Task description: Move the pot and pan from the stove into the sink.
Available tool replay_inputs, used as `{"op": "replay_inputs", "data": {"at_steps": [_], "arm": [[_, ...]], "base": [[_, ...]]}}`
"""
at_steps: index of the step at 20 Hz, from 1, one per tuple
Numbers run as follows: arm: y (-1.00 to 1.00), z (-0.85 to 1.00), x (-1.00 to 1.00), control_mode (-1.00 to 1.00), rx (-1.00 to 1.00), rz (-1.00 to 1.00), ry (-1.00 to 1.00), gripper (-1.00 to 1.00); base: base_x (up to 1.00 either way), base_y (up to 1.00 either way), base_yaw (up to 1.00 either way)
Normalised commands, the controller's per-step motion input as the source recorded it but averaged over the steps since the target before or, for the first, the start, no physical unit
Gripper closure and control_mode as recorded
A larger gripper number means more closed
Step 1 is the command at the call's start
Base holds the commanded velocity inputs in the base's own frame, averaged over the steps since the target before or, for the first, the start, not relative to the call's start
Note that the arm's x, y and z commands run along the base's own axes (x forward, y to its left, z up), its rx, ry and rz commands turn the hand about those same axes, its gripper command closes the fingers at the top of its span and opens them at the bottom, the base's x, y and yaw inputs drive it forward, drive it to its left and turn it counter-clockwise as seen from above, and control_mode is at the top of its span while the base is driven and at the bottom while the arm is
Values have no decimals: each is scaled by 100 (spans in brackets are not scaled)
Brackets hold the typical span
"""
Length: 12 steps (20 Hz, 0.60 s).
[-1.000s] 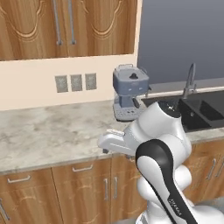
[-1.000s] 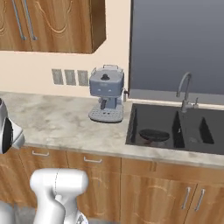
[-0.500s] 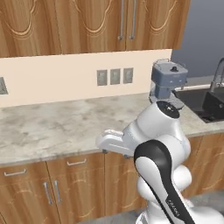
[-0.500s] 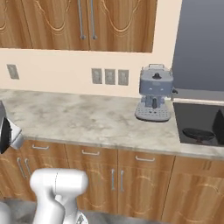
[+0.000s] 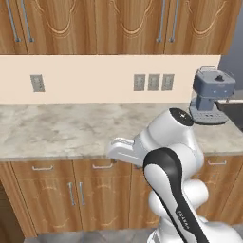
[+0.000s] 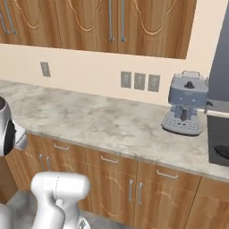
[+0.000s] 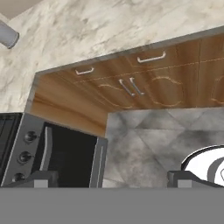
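Observation:
In the hand view my gripper (image 7: 113, 181) is open, its fingertips (image 7: 41, 179) wide apart with nothing between them, hanging over the grey floor in front of the cabinets. The stove (image 7: 26, 151) sits at the lower left there, showing its silver knob panel, black oven door and bar handle. A strip of the dark sink (image 6: 219, 134) lies at the right edge of the right base view. A dark rounded shape (image 6: 222, 152) rests in it, too cropped to name. The pot and the pan are otherwise out of view.
A grey coffee machine (image 5: 211, 95) (image 6: 185, 105) stands on the marble counter (image 5: 71, 128) beside the sink. Wooden cabinet doors (image 7: 144, 87) run below the counter edge. My arm is folded low in front of the counter. A grey rounded object (image 7: 6, 35) lies on the counter.
The base has driven left along the counter, so the whole scene slid right; the sink and faucet have almost left both base views. The arm's pose and the open gripper are unchanged.

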Motion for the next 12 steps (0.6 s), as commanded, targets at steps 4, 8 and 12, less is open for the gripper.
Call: {"op": "replay_inputs", "data": {"at_steps": [4,8,12], "arm": [[0,0,0,100,0,0,0,-100],[0,0,0,100,0,0,0,-100],[0,0,0,100,0,0,0,-100]], "base": [[-9,0,49],[-10,0,50],[-10,0,50]]}}
